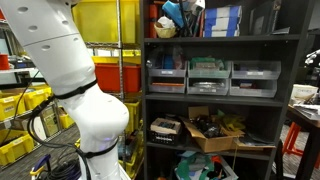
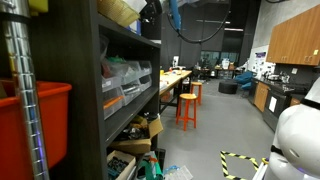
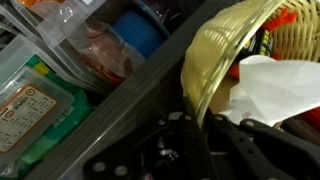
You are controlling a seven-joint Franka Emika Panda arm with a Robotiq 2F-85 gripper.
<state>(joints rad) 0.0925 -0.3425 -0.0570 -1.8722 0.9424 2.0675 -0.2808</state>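
In the wrist view the pincer (image 3: 204,148), at the lower middle, is pressed together right at the rim of a round woven yellow straw basket (image 3: 212,55). It pinches the rim. The basket fills the upper right, holds crumpled white paper (image 3: 272,90), and stands on a dark shelf (image 3: 130,112).

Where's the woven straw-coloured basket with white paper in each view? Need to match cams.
In an exterior view: woven straw-coloured basket on the top shelf, left end, below a blue item.
In an exterior view: likely the tan shape on the top shelf's near end; too small to be sure.
Wrist view: right half, white paper inside.
Shared landmark: the dark shelf unit.
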